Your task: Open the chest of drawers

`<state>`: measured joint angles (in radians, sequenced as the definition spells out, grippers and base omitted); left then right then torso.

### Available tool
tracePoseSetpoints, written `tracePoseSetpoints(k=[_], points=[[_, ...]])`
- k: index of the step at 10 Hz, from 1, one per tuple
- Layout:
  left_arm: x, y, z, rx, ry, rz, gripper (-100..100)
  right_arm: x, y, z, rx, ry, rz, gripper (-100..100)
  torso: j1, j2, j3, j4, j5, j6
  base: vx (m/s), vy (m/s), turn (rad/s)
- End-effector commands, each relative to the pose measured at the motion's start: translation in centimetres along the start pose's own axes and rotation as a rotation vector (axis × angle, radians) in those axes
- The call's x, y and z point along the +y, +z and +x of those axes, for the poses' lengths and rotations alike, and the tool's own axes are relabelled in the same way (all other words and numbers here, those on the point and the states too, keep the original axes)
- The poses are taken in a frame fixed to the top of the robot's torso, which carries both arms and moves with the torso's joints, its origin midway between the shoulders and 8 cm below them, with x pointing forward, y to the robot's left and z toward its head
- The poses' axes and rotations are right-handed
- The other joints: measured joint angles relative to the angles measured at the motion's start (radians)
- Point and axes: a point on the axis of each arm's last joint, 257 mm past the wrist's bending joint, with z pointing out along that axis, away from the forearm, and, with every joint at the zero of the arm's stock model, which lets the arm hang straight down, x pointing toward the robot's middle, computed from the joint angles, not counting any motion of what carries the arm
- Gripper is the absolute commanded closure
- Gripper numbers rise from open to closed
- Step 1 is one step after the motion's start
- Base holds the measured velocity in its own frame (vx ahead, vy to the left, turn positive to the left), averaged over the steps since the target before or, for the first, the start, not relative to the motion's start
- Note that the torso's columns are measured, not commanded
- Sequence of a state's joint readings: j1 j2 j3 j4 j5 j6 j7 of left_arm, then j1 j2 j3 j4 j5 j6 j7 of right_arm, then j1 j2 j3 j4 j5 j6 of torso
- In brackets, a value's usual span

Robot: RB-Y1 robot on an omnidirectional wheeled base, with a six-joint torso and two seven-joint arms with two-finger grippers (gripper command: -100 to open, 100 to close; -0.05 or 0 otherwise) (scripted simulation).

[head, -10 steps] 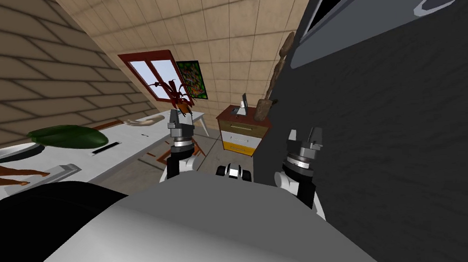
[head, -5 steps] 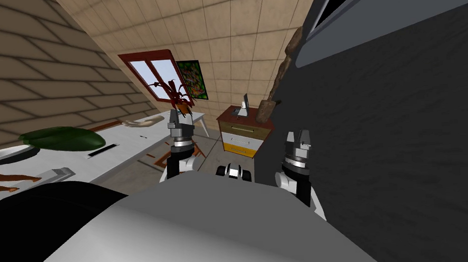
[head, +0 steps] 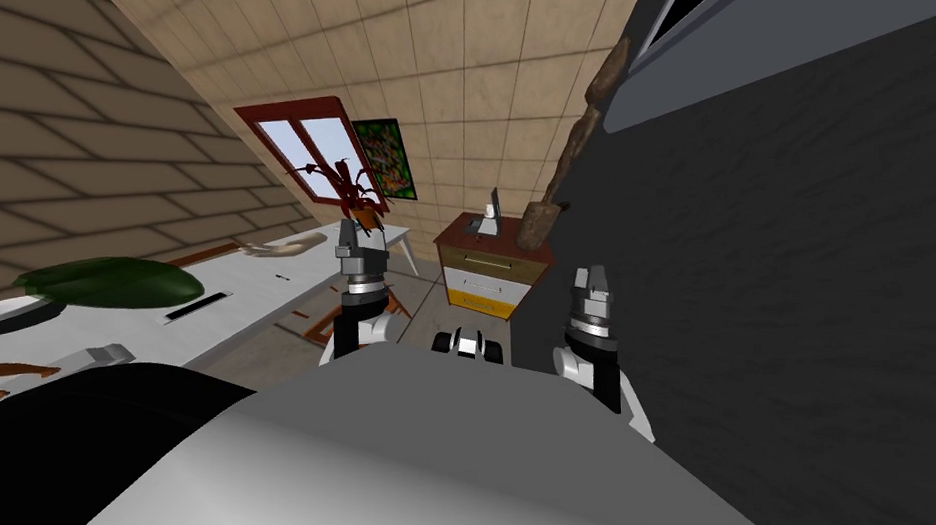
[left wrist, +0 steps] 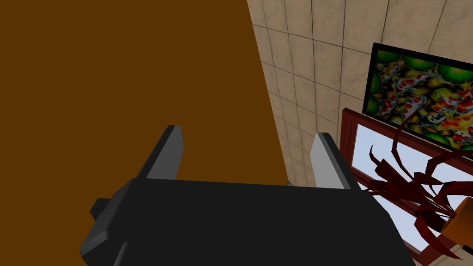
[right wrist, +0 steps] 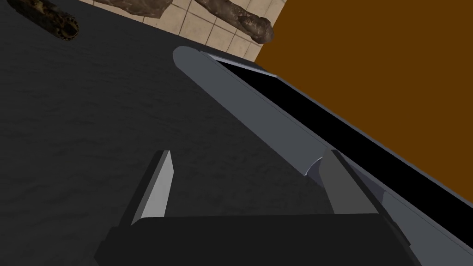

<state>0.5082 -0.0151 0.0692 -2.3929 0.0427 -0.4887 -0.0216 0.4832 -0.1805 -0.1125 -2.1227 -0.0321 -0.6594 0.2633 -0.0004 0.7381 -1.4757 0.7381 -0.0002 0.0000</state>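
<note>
The chest of drawers (head: pixel 488 265) stands far ahead against the tiled wall. It has a brown top, a brown upper drawer with a pale bar handle, a white drawer and a yellow one below, all closed. A small upright pale item (head: pixel 494 211) sits on its top. My left gripper (head: pixel 348 243) is raised well short of the chest and is open (left wrist: pixel 248 136), with nothing between its fingers. My right gripper (head: pixel 594 284) is open too (right wrist: pixel 249 154), close beside a dark textured surface (right wrist: pixel 92 106).
A big dark grey surface (head: pixel 788 288) with a grey rounded bar (right wrist: pixel 258 115) takes up the right side. A rough brown log-like shape (head: pixel 570 149) leans beside the chest. At left, a white table (head: pixel 257 286) carries a green thing (head: pixel 107 281) and a red plant (head: pixel 350 193).
The whole picture has shifted, so I have moved: the things on the white table slid left. My right hand has turned about its own axis. The chest's drawers are as before.
</note>
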Motion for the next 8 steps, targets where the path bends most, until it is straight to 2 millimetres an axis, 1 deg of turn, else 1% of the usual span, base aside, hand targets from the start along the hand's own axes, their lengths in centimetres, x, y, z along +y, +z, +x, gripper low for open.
tracePoseSetpoints(k=[1,3,4,6,7,8], points=[[0.0,0.0,0.0,0.0,0.0,0.0,0,-1.6,-0.6,0.2,0.023,-0.11,0.004,-100,0.001,0.0,-0.001,0.0,0.0,0.0,0.082,0.051,0.026],[0.0,0.0,0.0,0.0,0.0,0.0,0,-1.9,-0.8,0.3,0.026,-0.164,0.012,-100,0.001,-0.001,-0.001,0.0,0.001,0.0,0.07,0.028,0.004],[0.0,0.0,0.0,0.0,0.0,0.0,0,-3.1,-1.4,0.3,0.042,-0.216,0.019,-100,-0.001,0.001,0.0,0.0,0.0,0.0,0.073,0.016,0.028],[0.0,0.0,0.0,0.0,0.0,0.0,0,-3.2,-1.4,0.4,0.043,-0.267,0.02,-100,0.001,0.0,0.0,0.0,0.0,0.0,0.057,0.028,0.006],[0.0,0.0,0.0,0.0,0.0,0.0,0,-4.5,-2.1,0.4,0.059,-0.323,0.027,-100,0.001,0.002,0.001,0.0,0.0,0.0,0.073,0.044,0.029],[0.0,0.0,0.0,0.0,0.0,0.0,0,-4.5,-2.1,0.4,0.06,-0.35,0.027,-100,0.002,0.0,0.0,0.0,0.0,0.0,0.083,0.035,0.011]])
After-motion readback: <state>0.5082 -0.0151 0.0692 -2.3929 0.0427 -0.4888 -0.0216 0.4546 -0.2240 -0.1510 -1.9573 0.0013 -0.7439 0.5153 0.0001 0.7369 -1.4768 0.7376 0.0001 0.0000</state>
